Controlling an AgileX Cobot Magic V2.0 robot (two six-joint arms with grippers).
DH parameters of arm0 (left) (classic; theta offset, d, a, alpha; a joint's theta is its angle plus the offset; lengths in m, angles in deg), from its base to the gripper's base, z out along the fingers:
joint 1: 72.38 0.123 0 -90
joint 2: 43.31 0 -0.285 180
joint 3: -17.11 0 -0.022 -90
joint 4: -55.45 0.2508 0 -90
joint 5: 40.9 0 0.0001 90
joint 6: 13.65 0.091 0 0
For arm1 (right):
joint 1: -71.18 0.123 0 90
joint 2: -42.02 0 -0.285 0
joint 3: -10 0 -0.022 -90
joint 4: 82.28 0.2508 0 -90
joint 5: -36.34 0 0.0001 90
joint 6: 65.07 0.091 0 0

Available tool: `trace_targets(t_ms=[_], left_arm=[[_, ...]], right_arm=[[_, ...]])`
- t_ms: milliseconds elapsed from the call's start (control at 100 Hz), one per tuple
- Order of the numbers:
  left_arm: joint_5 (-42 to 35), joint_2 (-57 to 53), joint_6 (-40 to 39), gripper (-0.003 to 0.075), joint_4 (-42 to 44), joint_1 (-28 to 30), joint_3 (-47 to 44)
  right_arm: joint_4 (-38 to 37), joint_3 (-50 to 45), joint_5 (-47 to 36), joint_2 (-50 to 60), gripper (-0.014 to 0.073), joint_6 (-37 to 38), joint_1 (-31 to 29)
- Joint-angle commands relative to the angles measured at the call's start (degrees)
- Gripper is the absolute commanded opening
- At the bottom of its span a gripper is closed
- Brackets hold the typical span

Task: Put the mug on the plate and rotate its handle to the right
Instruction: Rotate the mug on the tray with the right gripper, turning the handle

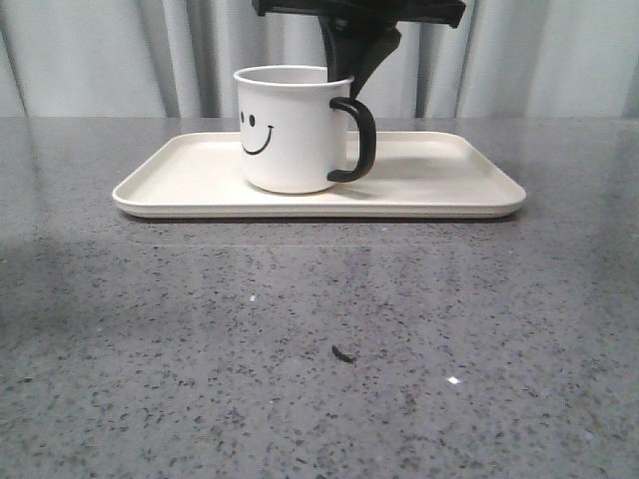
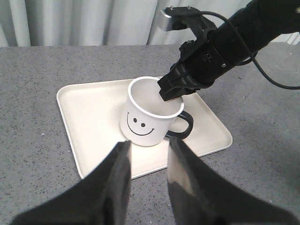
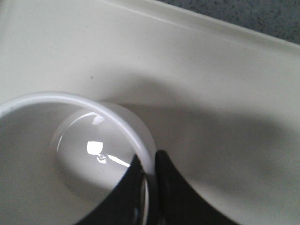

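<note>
My matt black plastic right end effector [image 3: 149, 180] pinches the glossy, smooth white enamel-looking mug [image 1: 288, 130]; its black loop handle [image 1: 357, 140] shines. The cream rectangular plate [image 1: 200, 175] looks satin-smooth, the grey speckled stone-like worktop [image 1: 300, 339] polished.

The mug [image 1: 290, 130] stands upright on the plate [image 1: 190, 165], smiley face turned to the left and handle [image 1: 357, 140] pointing to the front right. The right gripper [image 1: 351, 62] (black) reaches down at the rim above the handle.
</note>
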Motion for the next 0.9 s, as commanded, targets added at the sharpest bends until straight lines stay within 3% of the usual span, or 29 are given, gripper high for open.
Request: trace_targets(t_ms=[0, 490, 890], left_arm=[[-4.11, -0.38, 0.07, 0.0188, -0.34, -0.49, 1.55], [-4.11, -0.38, 0.07, 0.0188, -0.34, -0.49, 1.55], [-4.11, -0.38, 0.07, 0.0188, -0.34, -0.49, 1.55]], right_arm=[[0.00, 2.93, 0.04, 3.39, -0.0069, -5.02, -0.33], [7.98, 6.56, 5.85, 3.39, -0.0066, -41.46, -1.05], [11.69, 6.56, 3.22, 3.39, -0.0066, -50.74, -3.85]])
